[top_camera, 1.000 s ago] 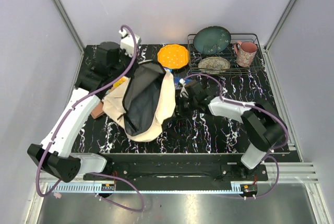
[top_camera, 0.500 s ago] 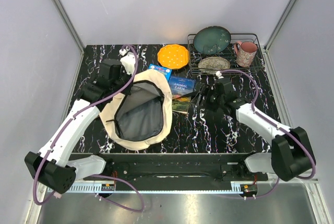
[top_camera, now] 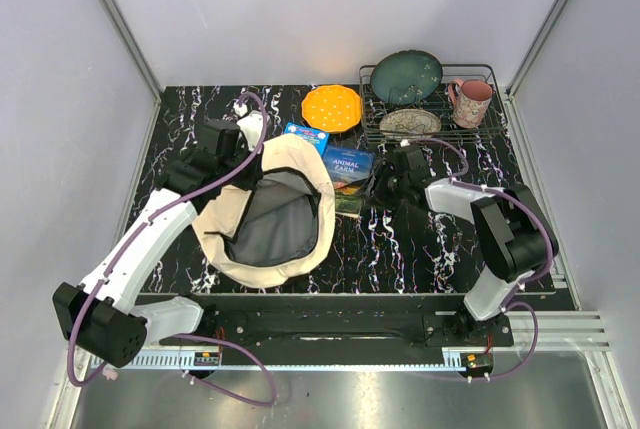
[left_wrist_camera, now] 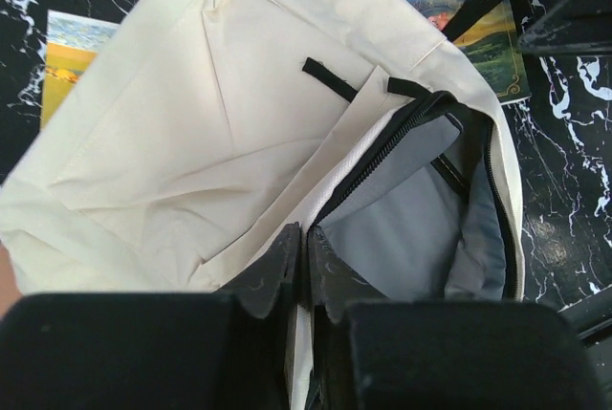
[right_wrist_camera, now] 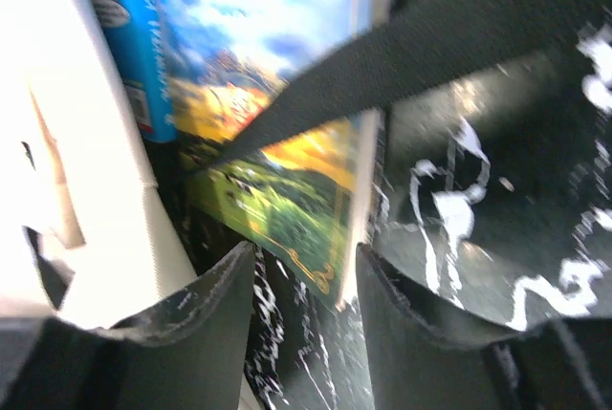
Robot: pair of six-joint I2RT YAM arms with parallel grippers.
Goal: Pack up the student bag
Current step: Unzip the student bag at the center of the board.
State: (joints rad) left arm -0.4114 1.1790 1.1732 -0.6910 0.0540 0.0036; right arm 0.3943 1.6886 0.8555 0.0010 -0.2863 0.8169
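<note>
In the right wrist view everything is motion-blurred, and a black strap point(right_wrist_camera: 411, 56) crosses the Animal Farm book point(right_wrist_camera: 277, 133), hiding part of its cover. The student bag point(top_camera: 300, 169) covers that book's edge at 9 o'clock, a corner of a blue book point(top_camera: 305, 136) at the bag's 12 o'clock, and much of a yellow-covered book point(left_wrist_camera: 72, 52). The bag lies left of centre on the counter point(top_camera: 420, 239), its long axis running roughly 1 to 7 o'clock and its unzipped mouth facing up. It is cream-beige with a grey lining and a black zip. The left end effector point(left_wrist_camera: 306, 257) is pinched on its rim at about 11 o'clock. The right end effector point(right_wrist_camera: 304, 257) is released, its jaws standing on either side of the Animal Farm book's corner.
</note>
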